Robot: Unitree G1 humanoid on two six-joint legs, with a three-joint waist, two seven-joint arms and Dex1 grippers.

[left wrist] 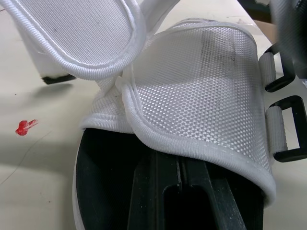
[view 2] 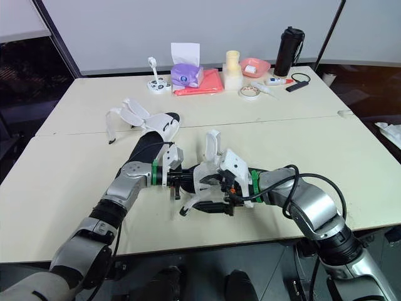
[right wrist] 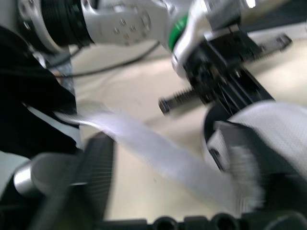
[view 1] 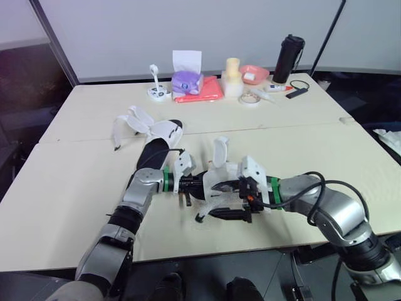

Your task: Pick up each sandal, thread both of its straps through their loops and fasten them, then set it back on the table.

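Pale wall panels stand behind a cream tabletop [view 1: 75, 188] made of two slabs pushed together. Along its far edge sit a purple tissue box [view 1: 187, 78], a pink cloth [view 1: 203, 91] and a black bottle [view 1: 288, 58].

From the head camera, the far sandal [view 1: 164, 130] lies on the tabletop left of centre with its white straps splayed loose. The near sandal [view 1: 216, 185] is in the middle of the near slab, caught between the two arms, and one white flap sticks up from it. The left tool [view 1: 185, 195] meets it from the left end. The right tool [view 1: 229, 213] comes in low from the right, along its near side.

In the left wrist view, the left tool's black fingers [left wrist: 153, 201] lie pressed together with only a thin seam between them. Their tips are tucked under the sandal's white mesh upper [left wrist: 211, 86], above the black sole [left wrist: 105, 177] (what they pinch, if anything, I cannot tell). A broad padded flap [left wrist: 76, 33] arches over the mesh. Two black loops [left wrist: 288, 129] hang empty at the upper's far edge. A red speck [left wrist: 24, 127] marks the tabletop beside the sandal.

The right wrist view is blurred. A white strap [right wrist: 158, 153] runs loose from the sandal between the right tool's fingers and passes against its ribbed grey pad [right wrist: 98, 167]. The tool is opening around that strap. Beyond the strap, the left arm's black tool and green-ringed wrist face this one across bare tabletop.
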